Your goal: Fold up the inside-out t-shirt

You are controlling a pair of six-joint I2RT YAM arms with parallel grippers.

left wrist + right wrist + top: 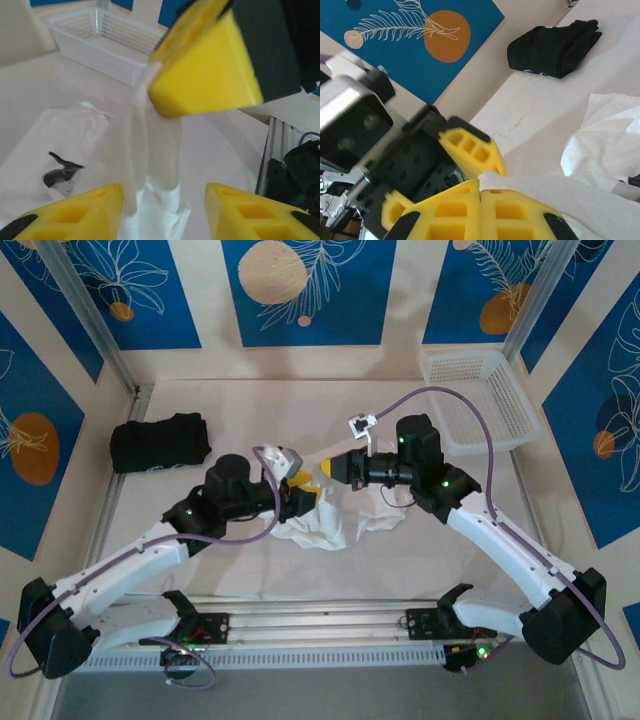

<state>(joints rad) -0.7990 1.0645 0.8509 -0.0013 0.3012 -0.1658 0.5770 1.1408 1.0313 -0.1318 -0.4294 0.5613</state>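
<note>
The inside-out t-shirt (325,525) lies crumpled in a white heap at the table's middle. My right gripper (481,200) is shut on a hemmed edge of it (492,181) and holds that edge up off the heap. In the left wrist view a stretched fold of the shirt (150,150) hangs from the right gripper's yellow fingers (205,75) down between my left gripper's (162,212) two fingers. Those stand apart and open, with cloth near the left one and a gap to the right one. The two grippers meet tip to tip above the shirt (312,480).
A black folded garment (160,442) lies at the back left, also in the right wrist view (552,42). A white mesh basket (478,400) stands at the back right (100,45). A rail (320,625) runs along the near edge.
</note>
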